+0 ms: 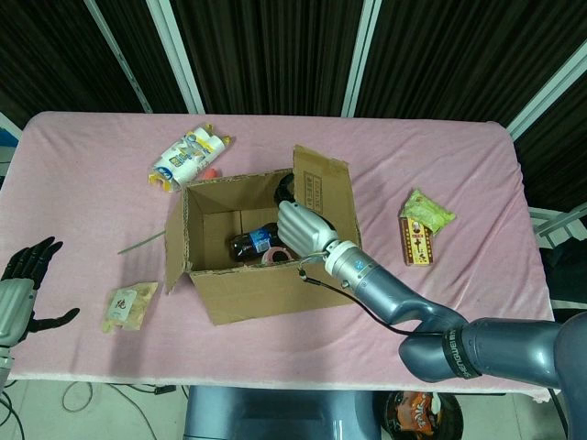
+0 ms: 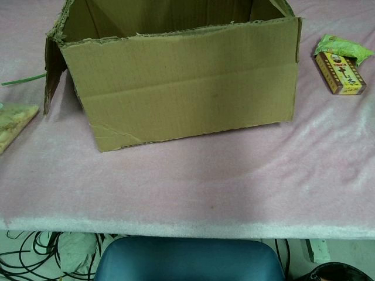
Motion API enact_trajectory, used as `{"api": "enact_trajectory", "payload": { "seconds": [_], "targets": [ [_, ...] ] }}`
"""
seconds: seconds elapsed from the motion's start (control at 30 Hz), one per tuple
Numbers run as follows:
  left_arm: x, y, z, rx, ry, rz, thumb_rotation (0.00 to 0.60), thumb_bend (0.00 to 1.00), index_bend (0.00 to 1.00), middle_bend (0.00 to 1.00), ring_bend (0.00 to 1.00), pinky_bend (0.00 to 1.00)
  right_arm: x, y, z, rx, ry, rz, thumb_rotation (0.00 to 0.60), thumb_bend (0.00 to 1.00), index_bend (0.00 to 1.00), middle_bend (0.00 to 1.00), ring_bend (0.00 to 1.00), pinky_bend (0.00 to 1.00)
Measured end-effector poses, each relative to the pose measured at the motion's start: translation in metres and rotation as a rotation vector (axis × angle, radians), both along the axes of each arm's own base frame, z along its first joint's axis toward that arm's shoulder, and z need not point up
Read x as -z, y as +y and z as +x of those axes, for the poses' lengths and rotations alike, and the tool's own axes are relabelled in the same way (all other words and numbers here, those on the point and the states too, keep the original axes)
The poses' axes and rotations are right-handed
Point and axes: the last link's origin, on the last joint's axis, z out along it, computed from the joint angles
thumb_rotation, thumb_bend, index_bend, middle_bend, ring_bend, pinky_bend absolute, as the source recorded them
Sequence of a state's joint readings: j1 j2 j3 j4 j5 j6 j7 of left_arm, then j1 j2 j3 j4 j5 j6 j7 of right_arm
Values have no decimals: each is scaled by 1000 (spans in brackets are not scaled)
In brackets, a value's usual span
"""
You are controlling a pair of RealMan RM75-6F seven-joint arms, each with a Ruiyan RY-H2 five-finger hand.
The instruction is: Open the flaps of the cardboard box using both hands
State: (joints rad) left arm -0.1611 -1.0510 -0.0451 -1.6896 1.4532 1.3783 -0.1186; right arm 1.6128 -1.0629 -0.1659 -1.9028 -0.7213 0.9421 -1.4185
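Note:
The cardboard box (image 1: 261, 293) stands mid-table with its top open; in the chest view its front wall (image 2: 181, 82) fills the upper frame. Its right flap (image 1: 326, 192) is half raised, still slanting in over the box. My right hand (image 1: 305, 229) reaches over the front wall, fingers laid flat against that flap's inner face and gripping nothing. The left flap (image 1: 174, 243) hangs outward. A dark bottle (image 1: 249, 245) lies inside the box. My left hand (image 1: 20, 280) hovers off the table's front-left corner, fingers spread and empty, far from the box.
A white and yellow snack bag (image 1: 190, 156) lies behind the box. A green packet (image 1: 426, 211) and a red carton (image 1: 416, 241) lie to the right, also in the chest view (image 2: 340, 71). A small packet (image 1: 128, 305) and a green stick (image 1: 142, 242) lie to the left.

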Motion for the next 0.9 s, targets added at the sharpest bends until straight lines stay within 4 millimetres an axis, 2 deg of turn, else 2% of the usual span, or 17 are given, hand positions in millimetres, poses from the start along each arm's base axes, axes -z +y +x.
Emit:
{"api": "enact_trajectory", "payload": {
  "seconds": [0.23,0.9],
  "targets": [
    [1,-1,1,5,8,-2,600,116,0,0,0,0,-14,-1,-8,6,7,-57,600,446,290,298,173,235],
    [1,-1,1,9,17,4,600,119,0,0,0,0,-42,-8,-32,8,-2,-151,600,344,115,211,164,235]
  ]
}}
